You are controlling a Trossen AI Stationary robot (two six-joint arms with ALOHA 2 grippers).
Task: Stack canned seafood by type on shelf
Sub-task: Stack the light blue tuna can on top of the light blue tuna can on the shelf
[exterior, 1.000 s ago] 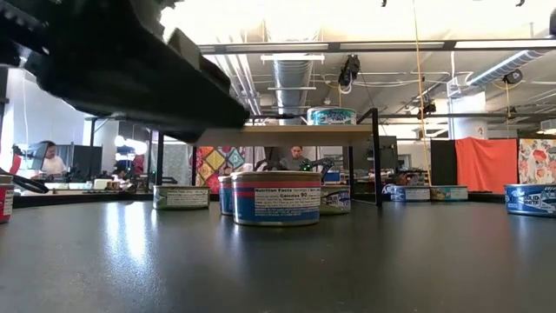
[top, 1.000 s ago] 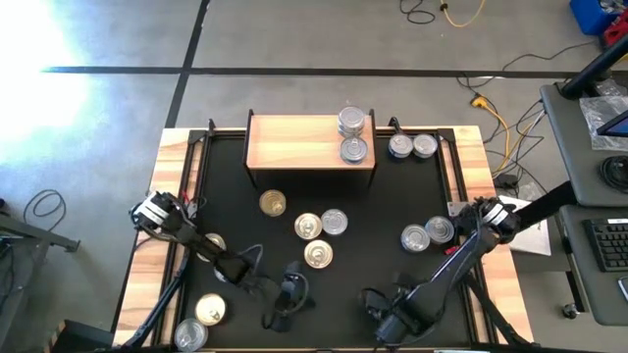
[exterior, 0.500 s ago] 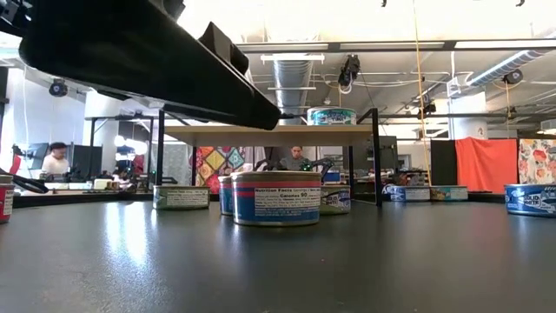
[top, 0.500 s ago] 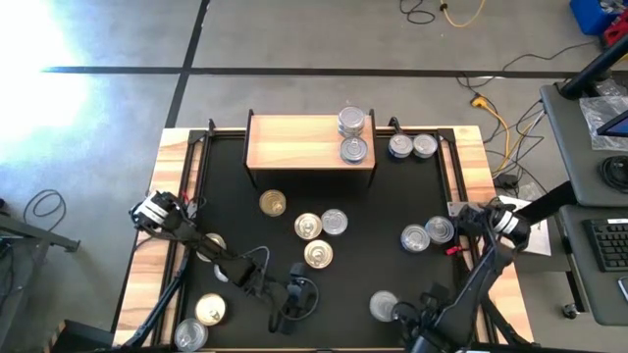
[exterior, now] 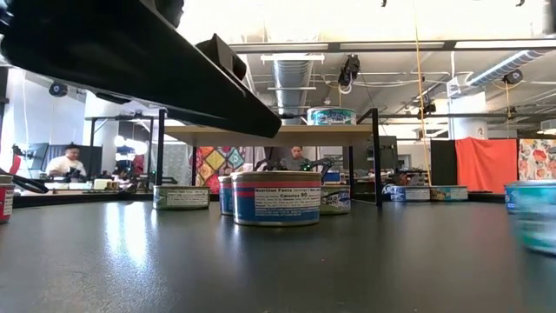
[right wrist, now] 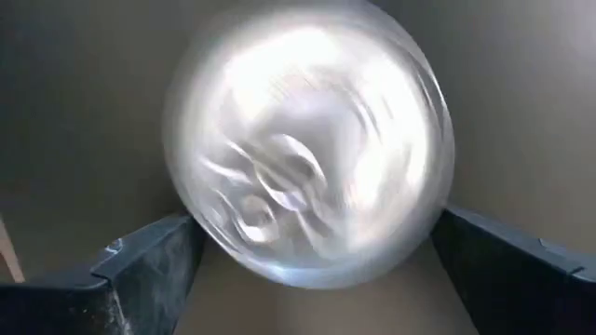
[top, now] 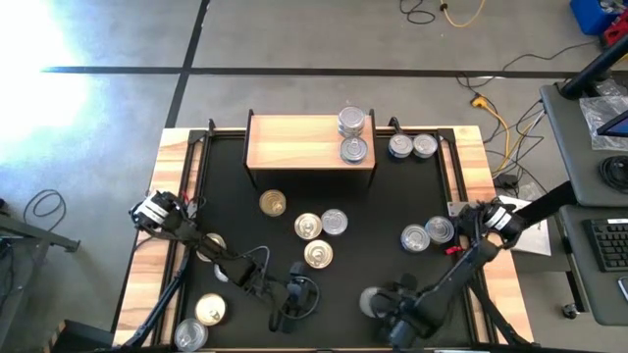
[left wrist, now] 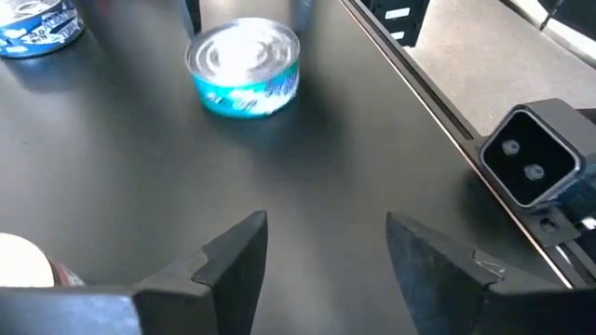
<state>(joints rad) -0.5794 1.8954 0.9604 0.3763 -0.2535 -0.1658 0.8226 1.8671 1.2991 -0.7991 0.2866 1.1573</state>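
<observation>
- The low light-wood shelf on dark legs (top: 299,142) stands at the far side of the black-topped table with a wooden rim (top: 469,157); it carries three short round silver-lidded tins (top: 352,136) at its right end.
- The other tins lie loose on the table: a gold-lidded group (top: 306,227) near the middle, pairs at the right, two more at the near left corner.
- The right gripper (top: 378,304) sits low at the near edge. Its fingers (right wrist: 140,265) stand wide on either side of a silver-lidded tin (right wrist: 307,154); we cannot tell whether they touch it.
- The left gripper (top: 290,299) hangs near the near edge, fingers (left wrist: 228,256) spread and empty, with a teal-labelled silver-lidded tin (left wrist: 245,67) ahead of it.
- We judge the step to be a pick-up by the right arm. The next move calls for closing squarely on the tin, lifting clear and carrying it to the matching stack.
- On the blue-and-white tin (exterior: 275,198) nearest the low camera we read "Nutrition Facts" and "Calories 90"; we cannot read any brand.
</observation>
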